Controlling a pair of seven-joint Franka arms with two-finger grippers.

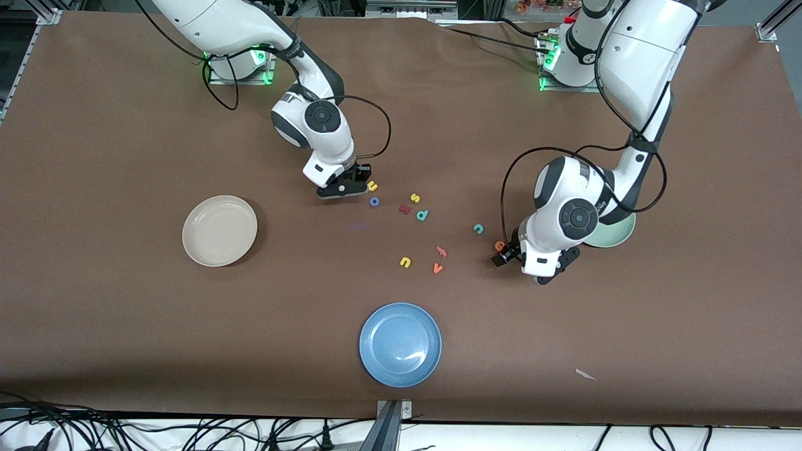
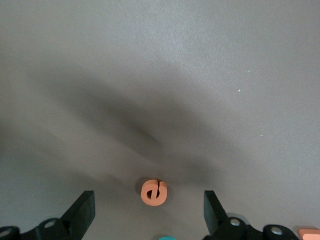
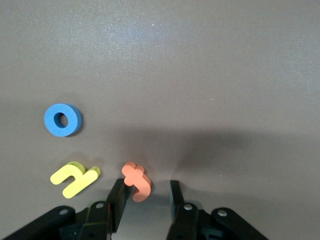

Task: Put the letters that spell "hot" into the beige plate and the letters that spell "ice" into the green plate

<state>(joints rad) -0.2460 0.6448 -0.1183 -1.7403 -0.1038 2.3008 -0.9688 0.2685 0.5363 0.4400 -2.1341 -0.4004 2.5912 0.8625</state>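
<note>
We see the round, shallow beige plate [image 1: 219,230] bare. The right gripper [image 3: 146,194] has its fingers narrowly apart around the hooked orange foam t [image 3: 137,181], beside the yellow h [image 3: 74,179] and ring-shaped blue o [image 3: 62,120]. The left gripper [image 2: 149,214], fingers wide apart, straddles the orange e [image 2: 153,192] near the pale green plate [image 1: 617,235].
</note>
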